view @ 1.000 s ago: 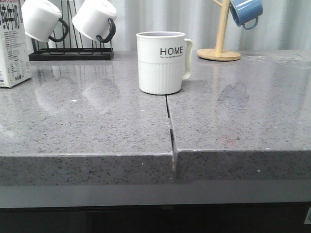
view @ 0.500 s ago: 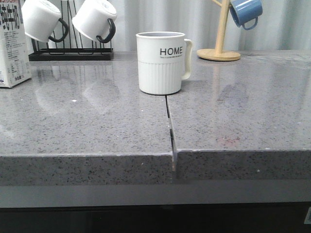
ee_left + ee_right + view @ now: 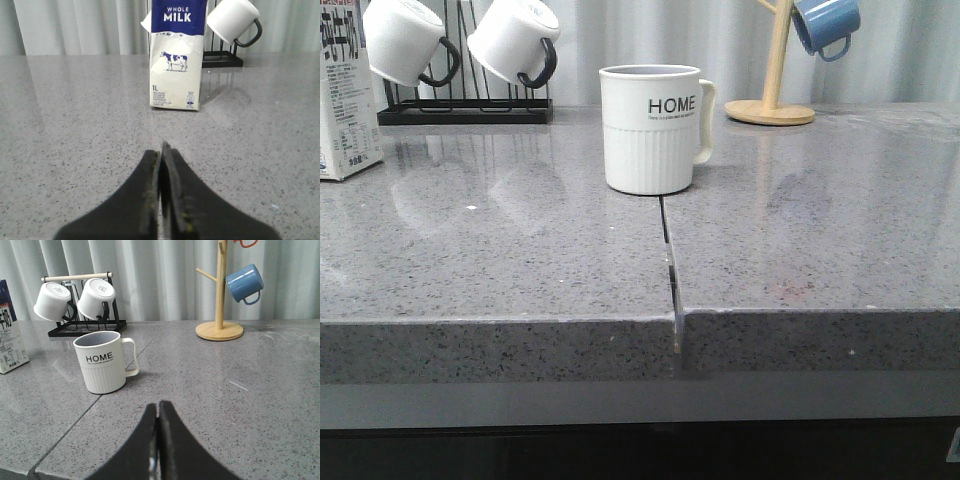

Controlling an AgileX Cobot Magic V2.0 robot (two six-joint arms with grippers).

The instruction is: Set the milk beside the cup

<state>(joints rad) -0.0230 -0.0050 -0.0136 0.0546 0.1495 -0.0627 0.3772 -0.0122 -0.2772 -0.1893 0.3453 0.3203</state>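
The milk carton [image 3: 176, 60], white with a dark blue top and a cow picture, stands upright on the grey counter ahead of my left gripper [image 3: 161, 150], which is shut and empty, well short of it. In the front view the milk [image 3: 345, 95] is at the far left edge. The white HOME cup [image 3: 652, 128] stands at the counter's middle, handle to the right; it also shows in the right wrist view [image 3: 102, 361]. My right gripper [image 3: 158, 407] is shut and empty, short of the cup. Neither gripper shows in the front view.
A black rack [image 3: 465, 110] with two white black-handled mugs [image 3: 515, 42] stands at the back left, just behind the milk. A wooden mug tree [image 3: 772, 100] with a blue mug [image 3: 826, 24] stands at the back right. A seam [image 3: 668, 255] splits the counter below the cup.
The front view has shifted very slightly; the milk and rack sit a touch further left. Nothing on the counter has moved.
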